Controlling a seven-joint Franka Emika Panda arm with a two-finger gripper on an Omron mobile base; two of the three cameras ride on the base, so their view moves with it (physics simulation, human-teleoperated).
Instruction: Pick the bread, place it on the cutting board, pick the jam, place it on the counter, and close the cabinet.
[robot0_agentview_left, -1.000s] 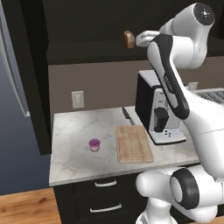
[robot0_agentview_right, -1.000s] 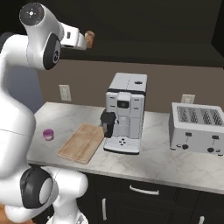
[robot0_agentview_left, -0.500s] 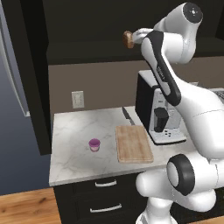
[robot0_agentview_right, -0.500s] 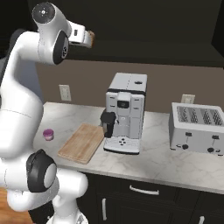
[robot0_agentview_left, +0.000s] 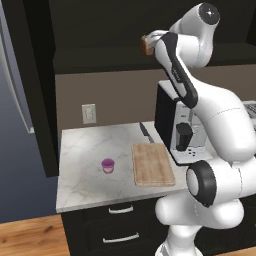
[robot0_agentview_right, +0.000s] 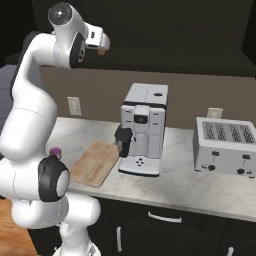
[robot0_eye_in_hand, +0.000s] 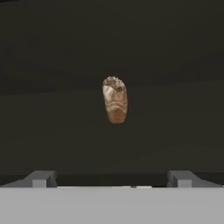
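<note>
Brown bread (robot0_eye_in_hand: 115, 99) sits dead ahead at twelve o'clock in the dark cabinet (robot0_eye_in_hand: 52, 52), my gripper (robot0_eye_in_hand: 112, 178) spread wide, holding nothing yet.

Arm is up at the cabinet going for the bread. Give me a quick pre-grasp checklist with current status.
1. Gripper open: ok, tips stand wide apart.
2. Bread centred ahead between the tips: ok.
3. Bread already inside the jaws: not ok, it sits ahead of them.
4. Cutting board free to receive the bread: ok.
5. Jam on the counter: ok, left of the board.
6. Cabinet door position: cannot tell.
</note>
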